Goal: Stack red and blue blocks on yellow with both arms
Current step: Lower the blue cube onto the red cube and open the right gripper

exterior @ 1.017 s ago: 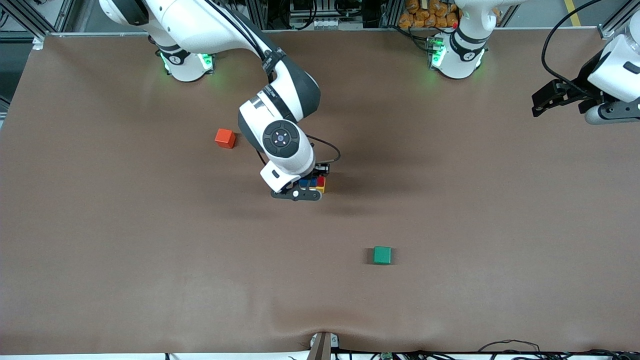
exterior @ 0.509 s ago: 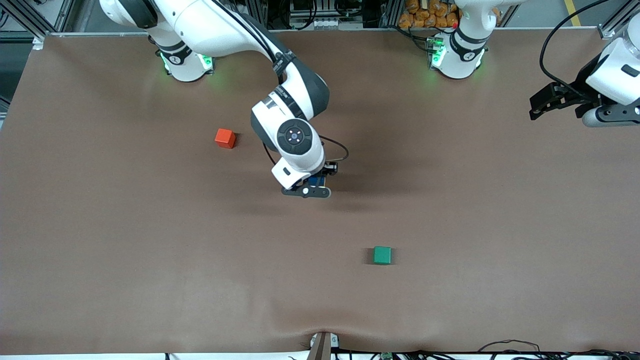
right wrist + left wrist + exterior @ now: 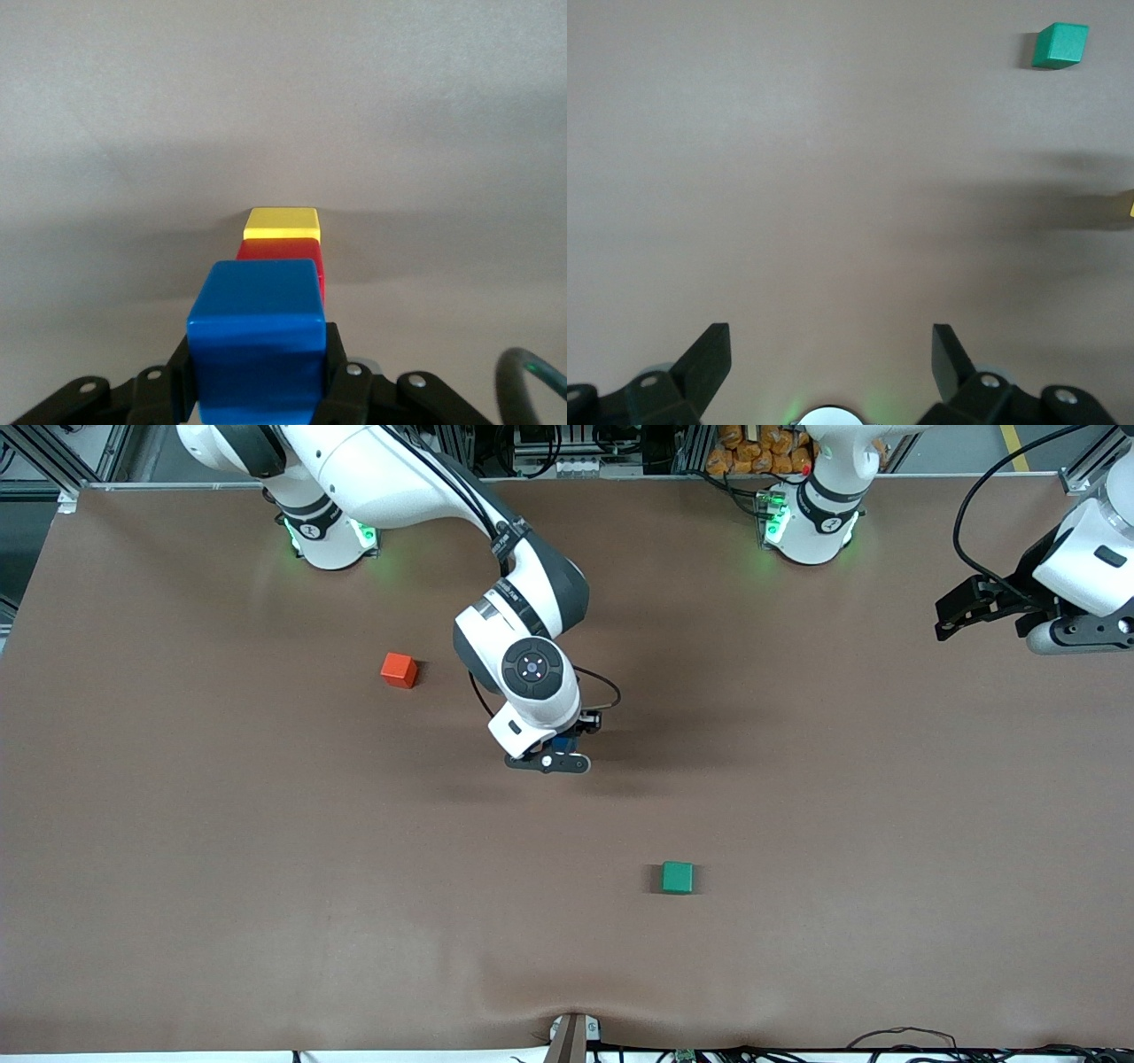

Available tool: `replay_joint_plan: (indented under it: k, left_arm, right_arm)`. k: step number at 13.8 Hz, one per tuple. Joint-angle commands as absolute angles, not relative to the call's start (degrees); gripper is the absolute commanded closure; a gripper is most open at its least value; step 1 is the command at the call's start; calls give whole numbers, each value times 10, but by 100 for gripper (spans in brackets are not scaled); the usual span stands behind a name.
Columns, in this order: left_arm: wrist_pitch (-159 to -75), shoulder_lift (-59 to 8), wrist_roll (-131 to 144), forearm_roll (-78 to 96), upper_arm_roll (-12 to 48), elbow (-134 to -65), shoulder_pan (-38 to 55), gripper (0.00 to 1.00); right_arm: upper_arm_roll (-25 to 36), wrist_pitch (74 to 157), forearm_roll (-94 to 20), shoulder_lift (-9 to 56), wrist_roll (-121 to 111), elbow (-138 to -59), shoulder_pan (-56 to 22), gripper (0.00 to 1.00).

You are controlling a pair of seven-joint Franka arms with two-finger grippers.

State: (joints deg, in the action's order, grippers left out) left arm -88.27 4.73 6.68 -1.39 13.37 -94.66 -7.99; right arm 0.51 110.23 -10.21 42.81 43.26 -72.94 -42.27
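In the right wrist view my right gripper (image 3: pixel 259 379) is shut on the blue block (image 3: pixel 257 332), one finger on each side. Straight beneath it the red block (image 3: pixel 282 250) sits on the yellow cube (image 3: pixel 282 222); I cannot tell whether blue touches red. From the front, my right gripper (image 3: pixel 558 749) hangs over mid-table and hides the red and yellow cubes. My left gripper (image 3: pixel 959 609) waits open and empty above the left arm's end of the table, its dark fingers (image 3: pixel 709 361) spread wide.
An orange-red cube (image 3: pixel 399 670) lies toward the right arm's end. A green cube (image 3: pixel 678 877) sits nearer the front camera than the stack and also shows as the green cube (image 3: pixel 1060 45) in the left wrist view.
The right arm has shifted slightly toward the left arm's end with the blue block, now covering the red and yellow cubes in the front view. The left gripper has drifted a little.
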Motion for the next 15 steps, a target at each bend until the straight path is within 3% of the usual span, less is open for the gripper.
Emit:
replay_joint_plan:
  k: [1, 5, 6, 7, 8, 13, 15]
  left_arm:
    - [-892, 63, 55, -2, 135, -962, -85, 0]
    - [-892, 62, 56, 15, 136, -960, -81, 0]
    - [-894, 61, 56, 17, 136, -960, -81, 0]
    - [-898, 60, 56, 18, 136, -961, -82, 0]
    - [-898, 58, 56, 18, 136, -960, -82, 0]
    - [-904, 55, 56, 18, 135, -960, -85, 0]
    - [-906, 55, 56, 18, 134, -960, -86, 0]
  right_arm:
    - [10, 1100, -93, 431, 444, -729, -427, 95]
    - [10, 1099, -92, 431, 444, -732, -428, 93]
    - [10, 1100, -92, 431, 445, -736, -428, 85]
    - [10, 1101, -93, 430, 449, -737, -428, 61]
    - [10, 1102, -92, 431, 453, -737, -428, 2]
    - [11, 1093, -101, 412, 448, -727, -413, 0]
    - [6, 1053, -103, 401, 447, -717, -382, 0]
